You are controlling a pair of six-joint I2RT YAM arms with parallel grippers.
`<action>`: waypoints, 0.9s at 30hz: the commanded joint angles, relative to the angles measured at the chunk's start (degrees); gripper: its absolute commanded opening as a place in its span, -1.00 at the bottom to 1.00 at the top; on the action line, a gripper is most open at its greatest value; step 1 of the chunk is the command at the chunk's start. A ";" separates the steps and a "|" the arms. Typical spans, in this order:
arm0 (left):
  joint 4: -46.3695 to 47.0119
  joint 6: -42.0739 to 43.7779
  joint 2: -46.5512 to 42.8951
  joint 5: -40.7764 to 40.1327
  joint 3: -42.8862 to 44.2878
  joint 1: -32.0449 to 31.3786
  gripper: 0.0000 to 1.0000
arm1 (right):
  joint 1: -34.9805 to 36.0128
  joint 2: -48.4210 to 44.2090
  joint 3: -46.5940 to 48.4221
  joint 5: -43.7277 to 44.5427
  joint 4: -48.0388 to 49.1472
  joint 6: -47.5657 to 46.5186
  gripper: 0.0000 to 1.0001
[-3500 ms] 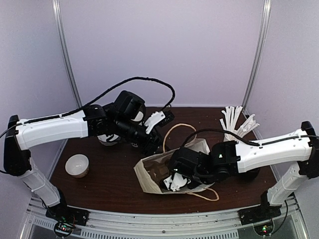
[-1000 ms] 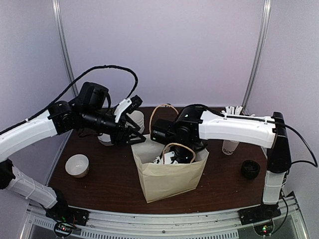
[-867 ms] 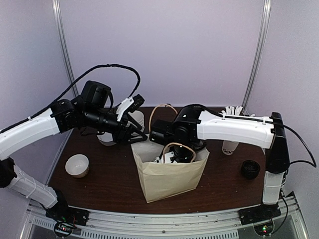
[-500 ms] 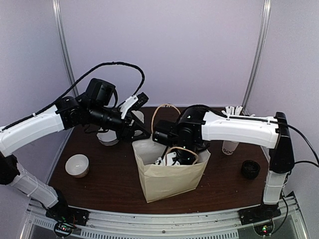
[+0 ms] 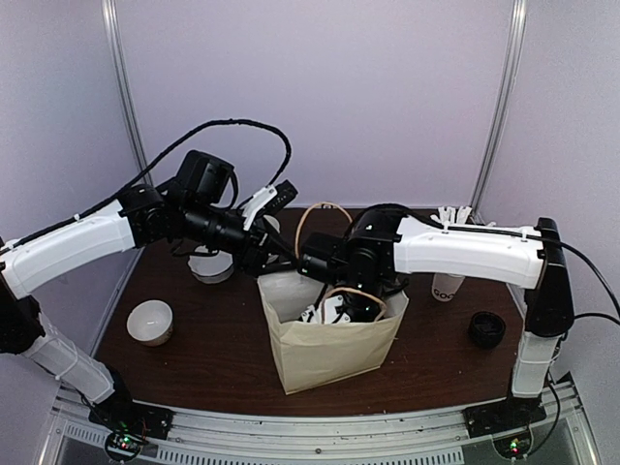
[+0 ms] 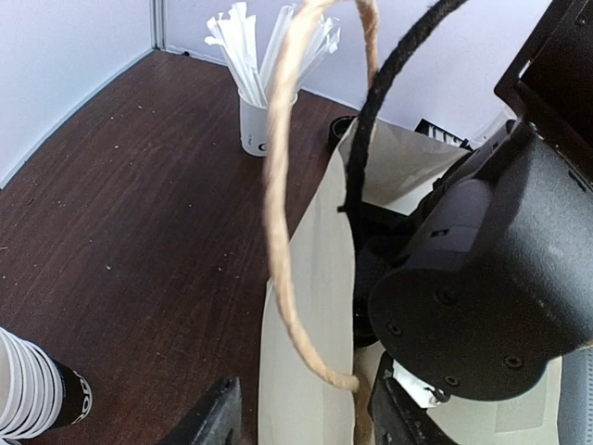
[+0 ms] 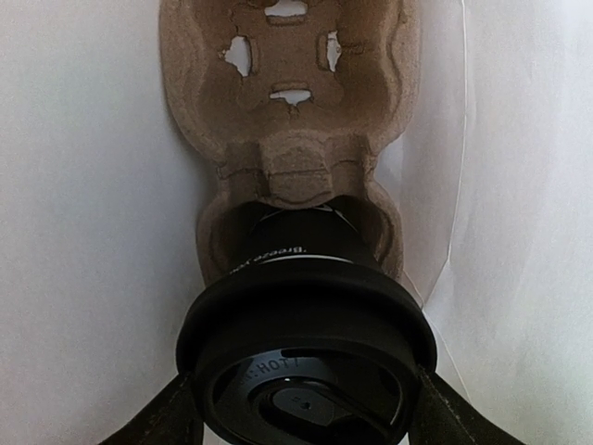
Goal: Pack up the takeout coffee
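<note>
Seen from above, a paper bag (image 5: 334,344) stood upright on the tabletop (image 5: 194,358). The right gripper (image 5: 341,308) reached down into it, and the left gripper (image 5: 276,254) was at its rear rim.

In the left wrist view, that gripper was spread, straddling the bag wall.

In the right wrist view, the gripper pinched the lidded coffee (image 7: 306,343), which sat in a cardboard carrier (image 7: 287,111) inside the bag.

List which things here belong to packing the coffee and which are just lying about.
In the job: takeout coffee, held by the right gripper; pulp carrier around it; paper bag; left gripper at the bag's rim.

Lying about: white cup of sticks; stack of unlidded cups; small white bowl; small black round object.
</note>
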 commanded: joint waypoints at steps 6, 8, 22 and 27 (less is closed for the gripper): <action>-0.63 1.66 1.06 0.20 1.72 -0.28 0.02 | -0.62 2.08 3.84 1.79 1.00 0.72 0.62; -0.71 1.85 1.10 0.19 1.70 -0.28 0.02 | -0.53 1.63 4.70 1.71 0.43 0.77 0.69; -0.60 2.32 3.07 -0.61 1.96 -0.28 0.01 | 0.42 -1.17 11.48 0.65 -3.70 0.85 0.89; -0.32 2.31 3.29 -0.69 2.29 -0.28 -0.01 | 0.42 -2.21 11.72 0.60 -3.96 0.68 0.90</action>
